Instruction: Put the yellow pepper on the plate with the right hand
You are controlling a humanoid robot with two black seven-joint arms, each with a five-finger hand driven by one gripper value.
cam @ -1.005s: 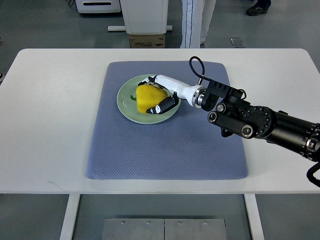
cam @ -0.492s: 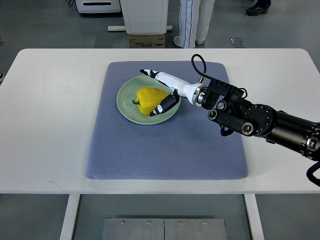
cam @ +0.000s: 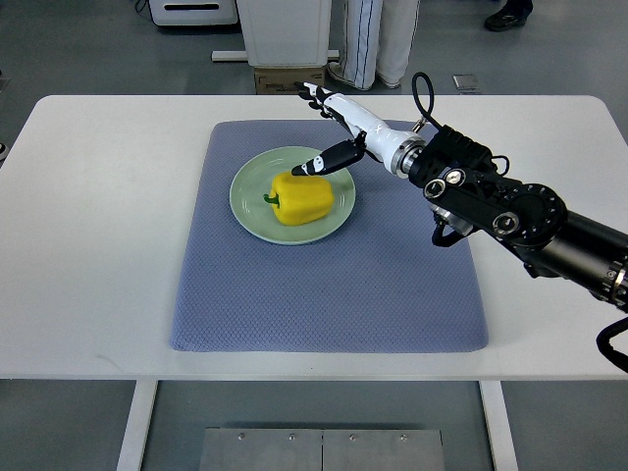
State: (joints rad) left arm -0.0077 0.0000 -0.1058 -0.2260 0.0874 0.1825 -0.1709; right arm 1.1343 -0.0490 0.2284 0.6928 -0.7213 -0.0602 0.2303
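Observation:
A yellow pepper (cam: pixel 300 197) with a green stem lies on its side in the pale green plate (cam: pixel 246 208), which sits on the blue-grey mat (cam: pixel 324 285). My right hand (cam: pixel 329 128) hovers just above and behind the plate's far right rim, fingers spread and holding nothing. Its dark thumb points toward the pepper without touching it. The right arm (cam: pixel 500 211) comes in from the right edge across the mat.
The mat lies in the middle of a white table (cam: pixel 98 216). Beyond the far edge stand a person's legs (cam: pixel 378 39), a white cabinet base (cam: pixel 285 29) and a cardboard box (cam: pixel 287 80).
My right hand let go of the pepper, opened, and lifted up and back away from the plate. The pepper stays lying on the plate.

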